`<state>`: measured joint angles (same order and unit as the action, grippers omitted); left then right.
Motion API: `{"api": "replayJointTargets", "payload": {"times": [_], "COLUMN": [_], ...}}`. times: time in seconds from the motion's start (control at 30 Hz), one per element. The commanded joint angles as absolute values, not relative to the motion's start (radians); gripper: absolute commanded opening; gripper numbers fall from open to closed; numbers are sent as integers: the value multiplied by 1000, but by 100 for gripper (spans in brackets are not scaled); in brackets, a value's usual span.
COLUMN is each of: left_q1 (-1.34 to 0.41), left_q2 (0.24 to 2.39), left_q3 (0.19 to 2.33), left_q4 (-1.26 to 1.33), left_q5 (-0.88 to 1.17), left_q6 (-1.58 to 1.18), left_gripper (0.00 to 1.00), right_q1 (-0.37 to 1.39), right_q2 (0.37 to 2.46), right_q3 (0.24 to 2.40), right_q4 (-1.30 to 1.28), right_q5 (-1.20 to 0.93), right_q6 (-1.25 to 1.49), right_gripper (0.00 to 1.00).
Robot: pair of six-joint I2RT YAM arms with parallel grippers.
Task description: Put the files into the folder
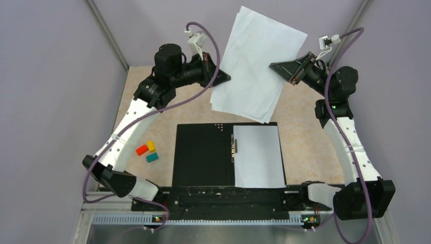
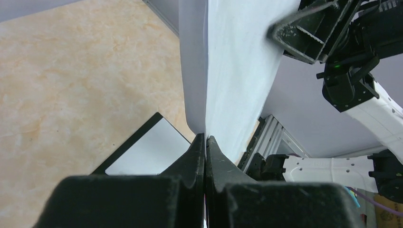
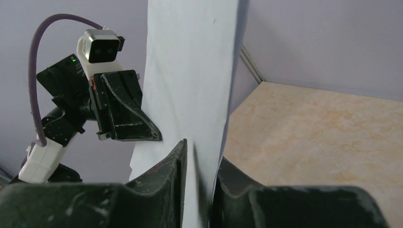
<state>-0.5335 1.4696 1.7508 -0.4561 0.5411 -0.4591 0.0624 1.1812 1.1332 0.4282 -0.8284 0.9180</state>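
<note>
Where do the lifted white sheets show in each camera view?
Top external: the files upper centre, beyond the open folder.
Left wrist: the files centre, reaching the top edge.
Right wrist: the files centre, a tall strip.
Shared landmark: the tan tabletop.

A flat black-faced folder (image 1: pixel 203 152) lies open at the tan table's (image 1: pixel 310 137) near middle, with one white paper sheet (image 1: pixel 258 155) on its right half. Behind it, a white paper stack (image 1: pixel 256 66) hangs between the left gripper (image 1: pixel 219 77) and the right gripper (image 1: pixel 278 68), seemingly pinched by the left as the right closes on it. Three small coloured blocks (image 1: pixel 147 151) lie left of the folder.
</note>
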Motion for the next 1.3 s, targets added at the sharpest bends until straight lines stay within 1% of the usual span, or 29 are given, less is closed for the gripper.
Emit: {"api": "replayJointTargets", "payload": {"times": [0.0,0.03,0.1,0.17,0.23,0.27,0.33,0.63,0.73,1.0,1.17,1.27], "left_q1": [-531,-531,-532,-532,-532,-532,-532,-518,-490,-436,-428,-412], "left_q2": [1364,1345,1310,1283,1265,1260,1255,1317,1335,1374,1434,1468], "left_q3": [1658,1629,1579,1547,1533,1531,1535,1656,1697,1751,1760,1759], "left_q4": [-313,-295,-255,-238,-234,-232,-228,-251,-256,-185,-167,-106], "left_q5": [550,550,552,550,549,549,551,543,581,845,853,910], "left_q6": [-489,-487,-474,-454,-426,-412,-387,-236,-200,-220,-225,-264], "left_gripper": [0,3,16,33,48,52,58,71,75,77,77,76], "right_q1": [78,81,87,91,93,94,96,99,99,100,108,110], "right_q2": [1156,1155,1152,1149,1145,1145,1149,1210,1227,1253,1290,1328], "right_q3": [1198,1211,1240,1265,1285,1297,1321,1426,1458,1494,1503,1516], "right_q4": [416,408,408,417,449,460,464,453,448,421,442,417], "right_q5": [-850,-856,-875,-906,-937,-954,-985,-1127,-1171,-1219,-1233,-1233], "right_q6": [867,848,820,806,807,807,806,803,804,773,763,731], "right_gripper": [7,0,0,0,0,0,0,0,0,0,0,0]}}
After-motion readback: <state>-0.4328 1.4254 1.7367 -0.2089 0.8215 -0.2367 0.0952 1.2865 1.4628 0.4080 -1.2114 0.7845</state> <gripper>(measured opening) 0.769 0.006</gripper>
